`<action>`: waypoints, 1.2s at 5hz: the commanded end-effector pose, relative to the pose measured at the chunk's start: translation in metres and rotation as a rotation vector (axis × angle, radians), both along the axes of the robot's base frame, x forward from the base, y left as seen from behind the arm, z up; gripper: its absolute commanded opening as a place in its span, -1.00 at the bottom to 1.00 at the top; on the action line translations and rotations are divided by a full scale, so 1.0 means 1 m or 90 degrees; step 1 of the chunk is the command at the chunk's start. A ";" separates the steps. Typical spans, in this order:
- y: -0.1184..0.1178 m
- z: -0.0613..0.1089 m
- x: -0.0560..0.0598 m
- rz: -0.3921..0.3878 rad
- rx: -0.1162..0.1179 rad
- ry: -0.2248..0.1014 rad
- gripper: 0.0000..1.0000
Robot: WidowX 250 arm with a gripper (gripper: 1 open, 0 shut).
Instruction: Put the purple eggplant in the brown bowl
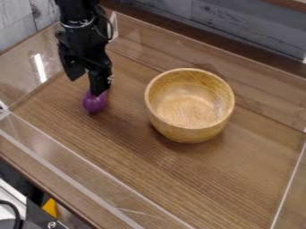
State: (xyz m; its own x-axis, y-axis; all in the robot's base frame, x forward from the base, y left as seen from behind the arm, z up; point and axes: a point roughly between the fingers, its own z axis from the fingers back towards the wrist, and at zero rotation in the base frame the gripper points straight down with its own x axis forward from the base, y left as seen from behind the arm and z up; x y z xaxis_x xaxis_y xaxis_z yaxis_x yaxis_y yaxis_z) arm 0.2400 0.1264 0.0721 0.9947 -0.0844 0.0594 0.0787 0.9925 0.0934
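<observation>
The purple eggplant (pixel 93 102) lies on the wooden table at the left, and only its near rounded end shows below the gripper. My black gripper (pixel 86 81) points straight down over the eggplant's far end, jaws open, fingertips (pixel 100 84) low beside the eggplant. I cannot tell whether they touch it. The brown bowl (pixel 191 105) stands upright and empty to the right, less than half a bowl's width from the eggplant.
A clear low wall (pixel 72 174) runs around the wooden table top (pixel 143 170). A grey plank wall (pixel 239 22) stands behind the table. The arm (pixel 78 18) rises out of the picture at the top left.
</observation>
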 end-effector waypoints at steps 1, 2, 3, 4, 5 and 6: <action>0.007 0.002 0.006 0.018 0.005 -0.022 1.00; 0.011 -0.005 0.009 0.029 0.002 -0.025 1.00; 0.014 -0.010 0.012 0.036 -0.001 -0.028 1.00; 0.018 -0.014 0.016 0.043 -0.004 -0.030 -1.00; 0.019 -0.019 0.020 0.048 -0.004 -0.033 -1.00; 0.018 -0.023 0.021 0.050 -0.001 -0.034 -1.00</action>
